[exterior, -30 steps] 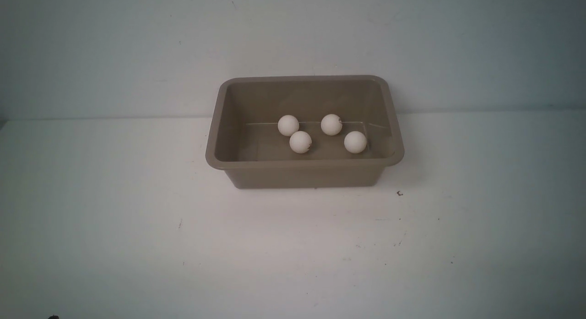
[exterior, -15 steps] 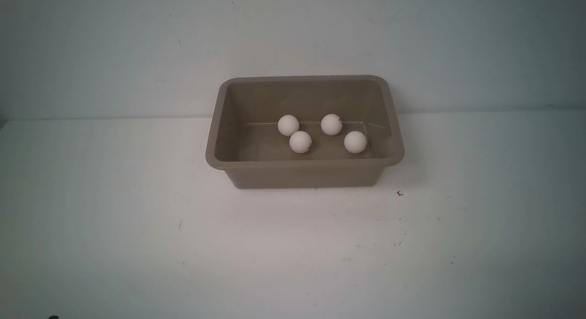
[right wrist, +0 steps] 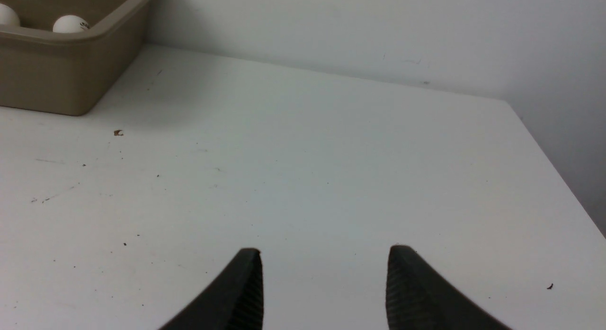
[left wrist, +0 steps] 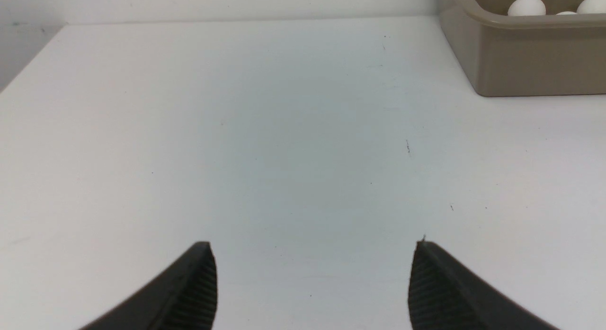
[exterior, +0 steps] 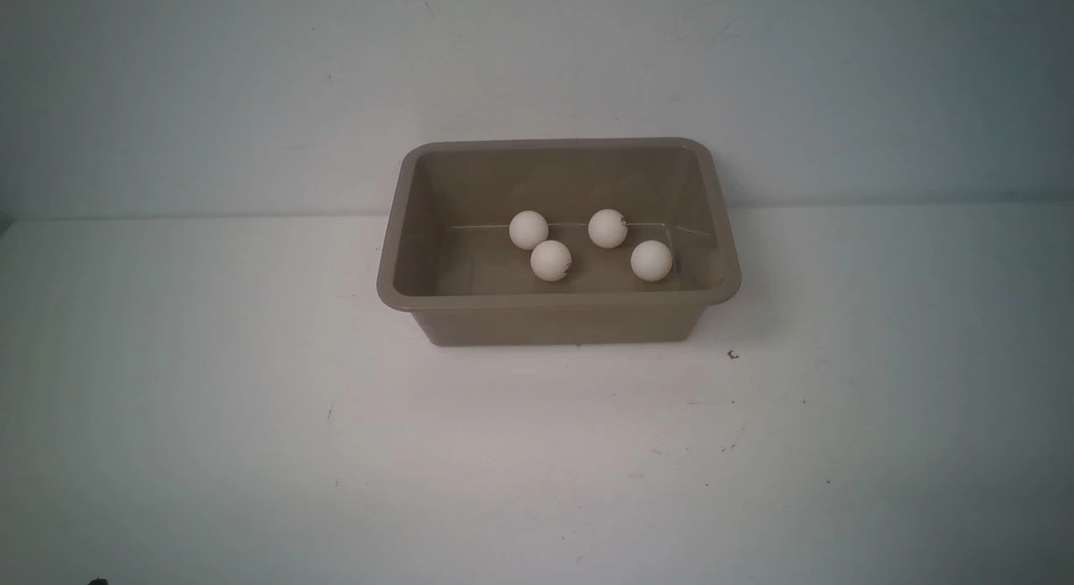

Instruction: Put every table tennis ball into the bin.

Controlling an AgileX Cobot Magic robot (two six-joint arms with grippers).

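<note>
At centre frame, all four table tennis balls [exterior: 551,260] sit inside the bin [exterior: 558,300]. Your left gripper [left wrist: 310,282] and right gripper [right wrist: 324,287] both hang apart-jawed, empty, well short of it.

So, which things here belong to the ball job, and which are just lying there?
Job things:
- four table tennis balls, all inside
- bin

Just lying about:
- small dark scrap on the table

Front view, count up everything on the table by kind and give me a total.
Table tennis balls: 4, all white, all inside the bin
Bin: 1, taupe plastic, standing on the table
Total: 5 things
</note>
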